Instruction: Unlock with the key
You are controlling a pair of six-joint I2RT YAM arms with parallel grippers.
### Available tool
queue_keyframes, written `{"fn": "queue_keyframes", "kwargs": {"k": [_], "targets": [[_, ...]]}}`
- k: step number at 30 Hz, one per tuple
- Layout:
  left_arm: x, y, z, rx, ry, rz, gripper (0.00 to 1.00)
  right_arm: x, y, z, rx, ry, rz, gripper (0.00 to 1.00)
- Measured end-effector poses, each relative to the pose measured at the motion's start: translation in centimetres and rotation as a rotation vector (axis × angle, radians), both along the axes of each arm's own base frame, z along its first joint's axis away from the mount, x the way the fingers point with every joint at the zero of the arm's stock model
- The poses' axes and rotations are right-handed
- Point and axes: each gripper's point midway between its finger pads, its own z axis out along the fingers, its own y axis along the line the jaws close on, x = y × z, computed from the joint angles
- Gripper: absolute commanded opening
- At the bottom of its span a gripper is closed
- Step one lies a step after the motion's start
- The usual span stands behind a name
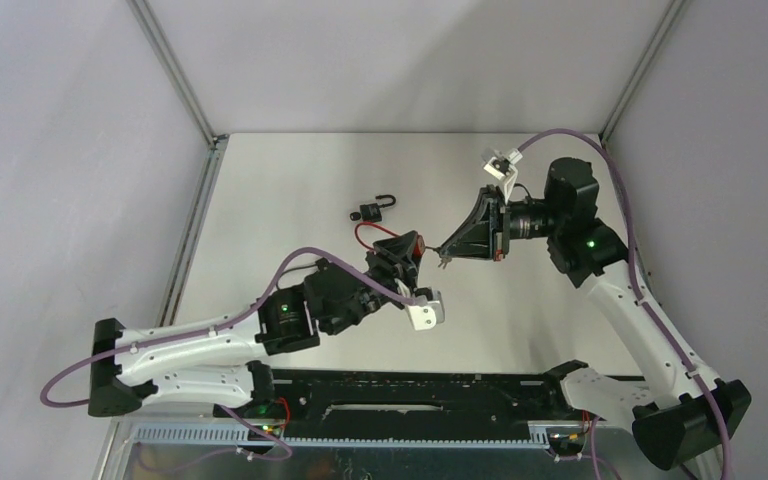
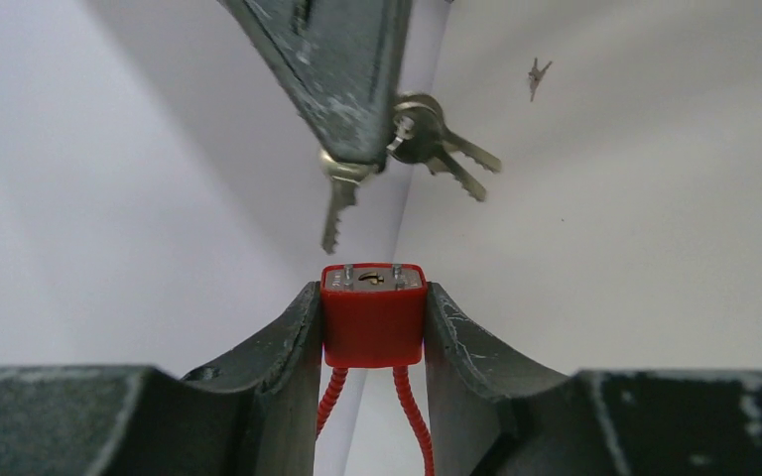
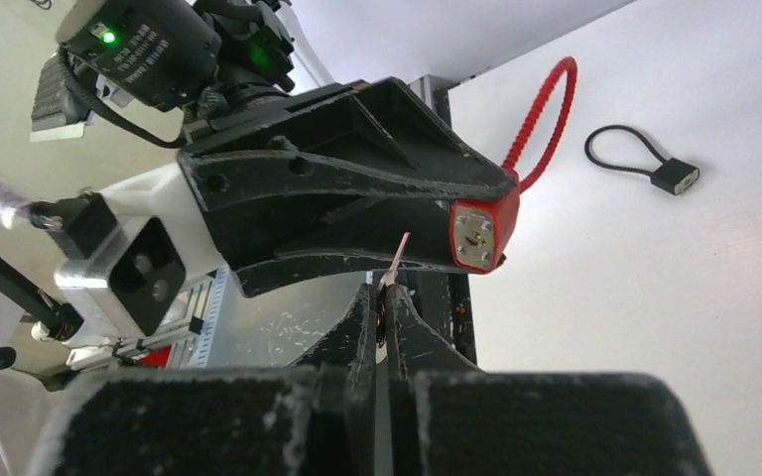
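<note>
**A:** While the tabletop (image 1: 290,180) is carrying the black lock (image 1: 370,211) farther back, where is the red lock (image 2: 372,322) sitting?

**B:** It is hanging in the air. The left gripper (image 2: 372,293) is clamping its body between both fingers, with the cable trailing below and the face turning toward the right gripper (image 3: 382,302).

**A:** And that one is pinching what?

**B:** It is closing tight on the head of the key (image 2: 335,213), with the spares (image 2: 446,154) dangling beside it.

**A:** Is the key lining up?

**B:** Not quite, I'm judging. The tip is hovering just above the keyhole (image 2: 371,280) and off to one side. The right arm should be sliding the blade across and matching the slot's angle. Then it should be pushing straight in, gently, while the left is bracing.
</note>
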Motion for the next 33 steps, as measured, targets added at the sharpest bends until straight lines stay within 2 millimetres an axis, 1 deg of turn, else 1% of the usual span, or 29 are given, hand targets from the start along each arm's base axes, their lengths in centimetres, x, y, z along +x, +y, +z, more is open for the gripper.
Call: {"fn": "queue_keyframes", "kwargs": {"k": [7, 11, 24, 33], "targets": [[-0.3, 0.3, 1.5, -0.063, -0.046, -0.011, 0.00, 0.4, 0.3, -1.0, -0.026, 0.013, -0.018, 0.00], [-0.6, 0.7, 1.5, -0.078, -0.058, -0.021, 0.00, 0.5, 0.3, -1.4, -0.038, 0.012, -0.026, 0.00], [-0.9, 0.6, 1.5, -0.081, -0.065, -0.045, 0.00, 0.3, 0.5, -1.4, -0.039, -0.003, -0.016, 0.00], [-1.0, 0.7, 1.6, -0.084, -0.065, -0.046, 0.00, 0.6, 0.9, -1.6, -0.037, 0.009, -0.011, 0.00]]}}
